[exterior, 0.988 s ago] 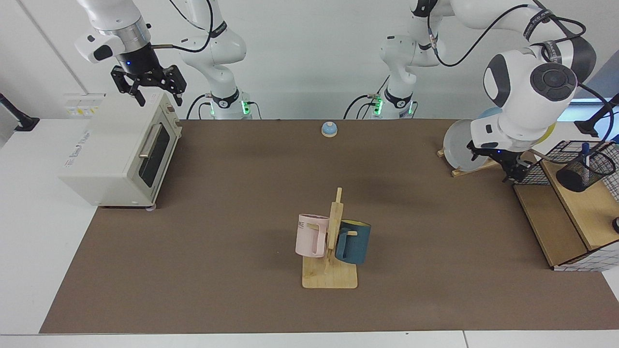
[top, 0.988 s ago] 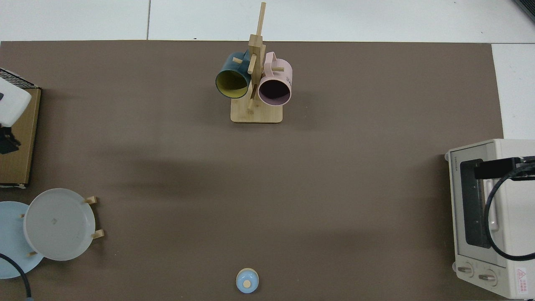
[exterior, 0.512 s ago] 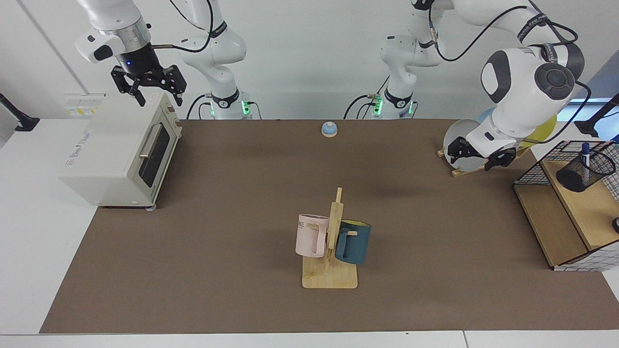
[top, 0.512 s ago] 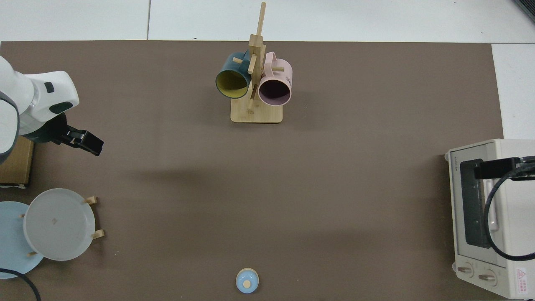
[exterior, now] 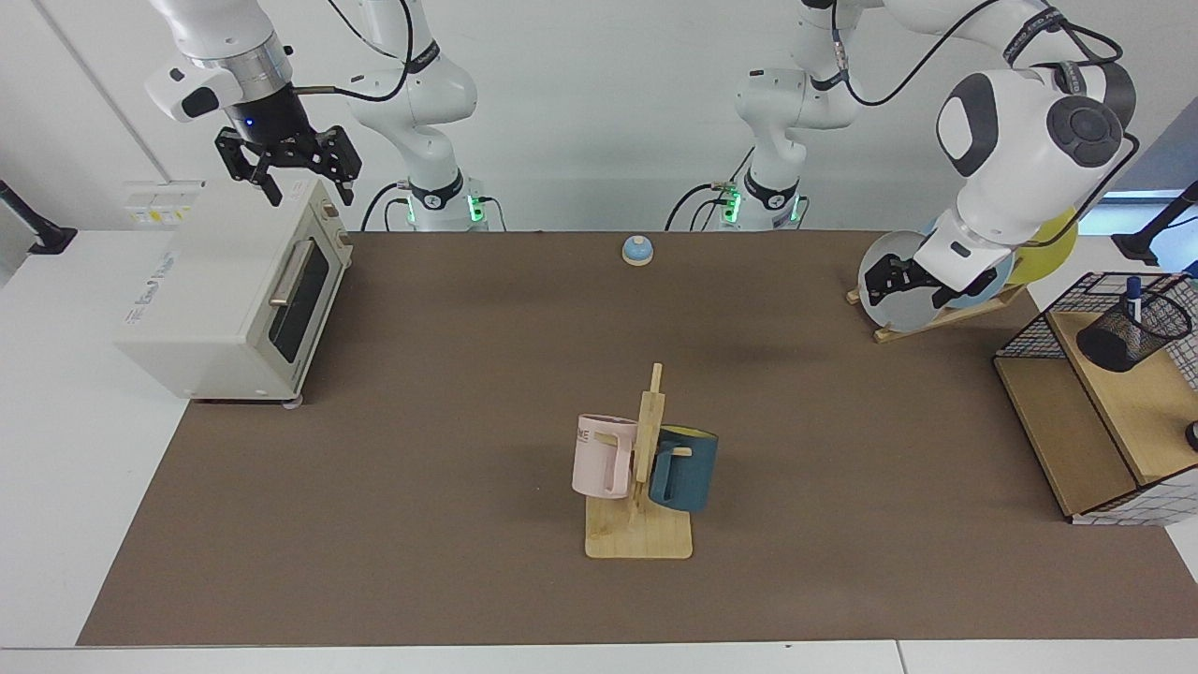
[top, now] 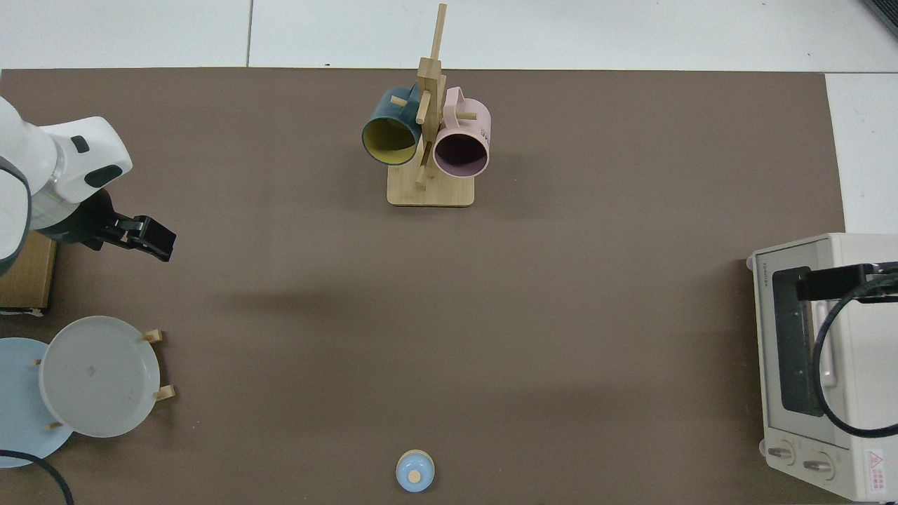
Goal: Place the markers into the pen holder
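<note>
The marker (exterior: 1133,296) stands blue cap up inside the pen holder (exterior: 1131,334), a small black mesh cup on the wooden shelf (exterior: 1137,407) at the table's left end, w/ a black wire basket (exterior: 1039,328) just behind it. Only the cap and a bit of white barrel show above the rim. Judged from that, the task looks done, or nearly so.

Left gripper (exterior: 897,281) hangs over the mat in front of the plate rack (exterior: 922,323), well apart from the holder. It holds nothing; top view shows it too (top: 144,238), and the pincer is apart. Right gripper (exterior: 286,161) waits above the toaster oven (exterior: 234,290), fingers spread apart, empty.

Handling, as a judgement: the marker should be light, stiff, smooth plastic, so a bit slippery; not fragile. Best hold is likely mid-barrel, across the width, below the cap, since a cap grip could pull the cap off. The mesh cup looks light and tips easily, so the marker wants a straight drop in, no side push on the rim.

Mug tree (exterior: 641,487) w/ pink and blue mugs sits mid-mat, clear of it all.
</note>
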Tool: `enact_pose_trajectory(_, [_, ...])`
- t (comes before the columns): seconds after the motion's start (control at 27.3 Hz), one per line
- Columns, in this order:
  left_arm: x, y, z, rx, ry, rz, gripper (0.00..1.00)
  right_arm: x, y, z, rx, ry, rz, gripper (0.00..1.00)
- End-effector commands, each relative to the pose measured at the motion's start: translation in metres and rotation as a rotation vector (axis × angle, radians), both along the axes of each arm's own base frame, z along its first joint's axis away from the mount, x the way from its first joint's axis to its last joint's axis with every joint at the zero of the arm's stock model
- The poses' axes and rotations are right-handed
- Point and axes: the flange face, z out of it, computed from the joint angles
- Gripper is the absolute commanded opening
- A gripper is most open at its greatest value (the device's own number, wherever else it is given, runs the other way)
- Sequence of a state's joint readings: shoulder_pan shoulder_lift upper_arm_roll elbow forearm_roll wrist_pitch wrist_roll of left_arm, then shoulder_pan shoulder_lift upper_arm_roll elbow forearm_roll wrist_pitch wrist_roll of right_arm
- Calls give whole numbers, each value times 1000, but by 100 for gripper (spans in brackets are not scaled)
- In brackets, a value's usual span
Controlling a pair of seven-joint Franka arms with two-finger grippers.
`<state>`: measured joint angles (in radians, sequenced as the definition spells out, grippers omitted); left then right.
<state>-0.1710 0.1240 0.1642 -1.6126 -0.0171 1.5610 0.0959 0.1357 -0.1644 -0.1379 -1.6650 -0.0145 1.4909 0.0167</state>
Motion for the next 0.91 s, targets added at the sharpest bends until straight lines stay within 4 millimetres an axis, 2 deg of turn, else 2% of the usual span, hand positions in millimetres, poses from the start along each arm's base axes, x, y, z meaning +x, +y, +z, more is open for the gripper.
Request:
enact_pose_trajectory(0.0, [-27,-10,28,-18,-21,14,100,-4,-2,4,-2,-1,17,100])
enact_pose_trajectory(0.11, [-32,-11,41,-17,-52,11,100,-4,-2,4,-2,-1,17,100])
enact_pose_trajectory(0.18, [-27,-7,48,-18,-77,0,100,-4,-2,4,-2,-1,17,100])
enact_pose_trajectory(0.33, [-25,0,78,-9,-141,8,100,-4,-2,4,-2,-1,17,100])
enact_pose_trajectory(0.4, [-25,2,84,-7,-154,11,100,-4,-2,4,-2,-1,17,100])
enact_pose_trajectory(0.51, [-26,-5,95,-5,-168,1,100,-4,-2,4,-2,-1,17,100])
enact_pose_trajectory(0.88, [-34,-2,81,12,-137,-42,100,-4,-2,4,-2,-1,17,100])
